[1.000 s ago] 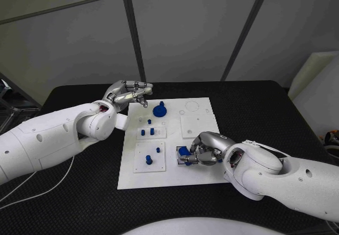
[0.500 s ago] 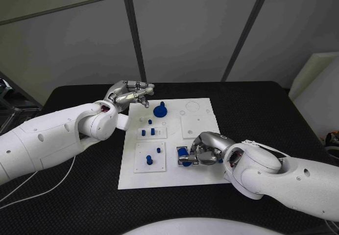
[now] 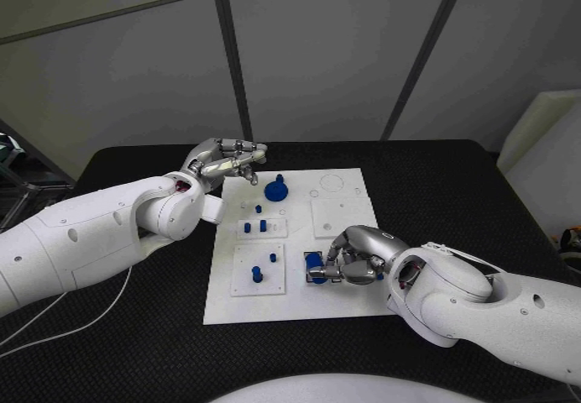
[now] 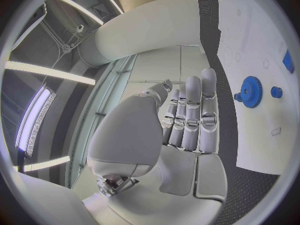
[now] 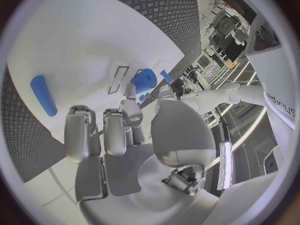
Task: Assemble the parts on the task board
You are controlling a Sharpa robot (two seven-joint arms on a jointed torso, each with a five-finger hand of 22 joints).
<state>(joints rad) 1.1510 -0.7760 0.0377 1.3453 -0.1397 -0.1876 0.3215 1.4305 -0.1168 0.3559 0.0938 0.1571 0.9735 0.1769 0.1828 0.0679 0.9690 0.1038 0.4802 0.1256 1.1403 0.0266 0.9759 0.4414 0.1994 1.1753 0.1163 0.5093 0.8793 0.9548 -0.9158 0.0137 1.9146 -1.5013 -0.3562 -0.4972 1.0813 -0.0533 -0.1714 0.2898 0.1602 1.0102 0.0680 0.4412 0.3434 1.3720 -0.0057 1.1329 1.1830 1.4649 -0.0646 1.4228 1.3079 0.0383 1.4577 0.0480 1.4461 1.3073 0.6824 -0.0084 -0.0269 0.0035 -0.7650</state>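
Right hand (image 3: 348, 259) gripped what looked like a blue cylinder part (image 3: 317, 267) at the task board (image 3: 342, 307) near edge, left hand (image 3: 227, 159) curled and holding nothing; misalignment could jam insertion.

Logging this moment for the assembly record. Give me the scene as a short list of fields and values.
surface: black table
task board: white plate, mid-table
left robot hand: raised over the board's far left corner, holding nothing
right robot hand: low on the board's near right part, fingers curled at a blue part; grip cannot be told
blue gear: on the board's far part
blue pegs: standing in the left blocks
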